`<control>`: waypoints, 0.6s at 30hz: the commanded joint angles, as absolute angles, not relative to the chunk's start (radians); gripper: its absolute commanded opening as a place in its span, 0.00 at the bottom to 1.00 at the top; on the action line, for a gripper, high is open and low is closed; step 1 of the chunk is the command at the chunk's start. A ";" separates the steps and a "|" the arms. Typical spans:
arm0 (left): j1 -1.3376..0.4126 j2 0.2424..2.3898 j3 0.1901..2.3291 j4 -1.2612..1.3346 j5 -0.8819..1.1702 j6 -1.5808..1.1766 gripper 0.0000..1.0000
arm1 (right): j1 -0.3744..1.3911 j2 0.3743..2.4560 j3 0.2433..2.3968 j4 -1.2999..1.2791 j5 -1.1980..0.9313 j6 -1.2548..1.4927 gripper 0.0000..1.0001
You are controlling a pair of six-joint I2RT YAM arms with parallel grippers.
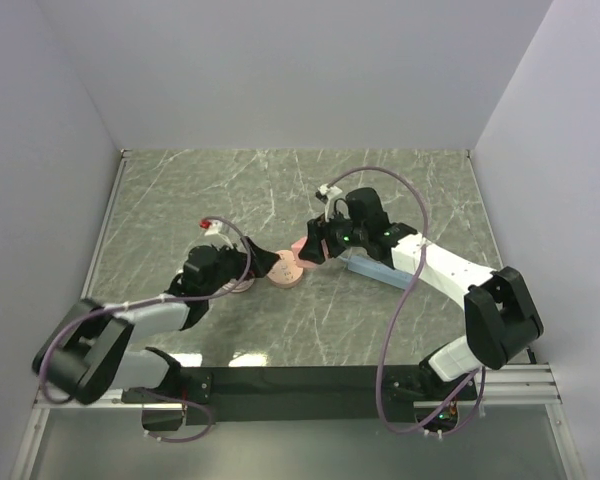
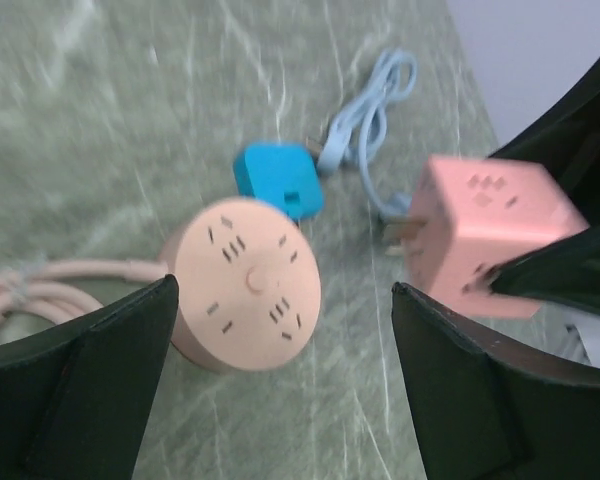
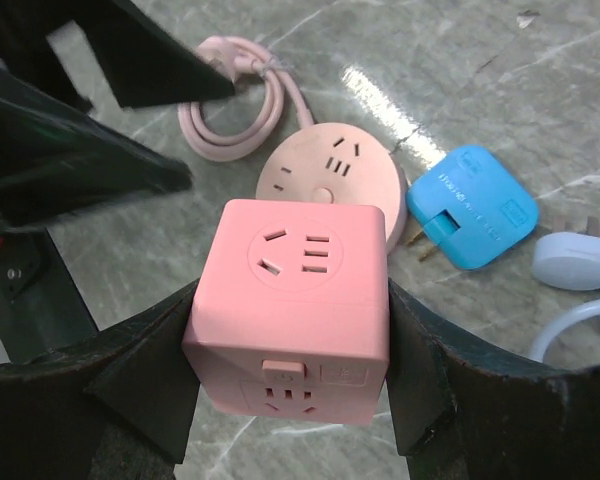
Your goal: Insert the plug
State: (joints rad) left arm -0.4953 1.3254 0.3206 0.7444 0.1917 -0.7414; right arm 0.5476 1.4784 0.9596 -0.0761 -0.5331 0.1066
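The plug (image 3: 472,205), a small bright blue block with its metal prongs pointing left, lies flat on the marble table just right of a round pink socket (image 3: 325,165). In the left wrist view the plug (image 2: 278,180) lies just beyond the round socket (image 2: 245,283). My right gripper (image 3: 290,330) is shut on a pink cube (image 3: 290,300) and holds it over the table near the socket. That cube (image 2: 485,235) shows prongs on its side. My left gripper (image 2: 284,300) is open, with the round socket near its left finger and nothing held.
A coiled pink cord (image 3: 230,100) lies left of the round socket. A pale-blue cord (image 2: 365,120) and its pale plug head (image 3: 575,262) lie to the right of the blue plug. A long pale-blue power strip (image 1: 370,268) lies under my right arm. Grey walls enclose the table.
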 commanded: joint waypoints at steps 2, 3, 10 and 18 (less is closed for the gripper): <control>-0.489 1.161 0.324 0.651 0.023 -0.602 0.95 | 0.617 1.520 1.116 -0.208 -0.457 0.066 0.03; -0.480 1.120 0.312 0.652 0.020 -0.595 0.95 | 0.632 1.532 1.135 -0.233 -0.443 0.061 0.03; -0.307 1.035 0.313 0.634 0.162 -0.543 0.95 | 0.692 1.611 1.281 -0.474 -0.348 -0.020 0.02; -0.196 1.002 0.289 0.658 0.314 -0.564 0.96 | 0.782 1.735 1.480 -0.695 -0.256 -0.061 0.02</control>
State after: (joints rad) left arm -0.2283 1.0393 0.3080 0.6239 0.2256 -0.5644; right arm 0.7574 1.7073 1.3918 -0.5888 -0.2985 -0.0288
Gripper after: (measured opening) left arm 0.957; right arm 0.699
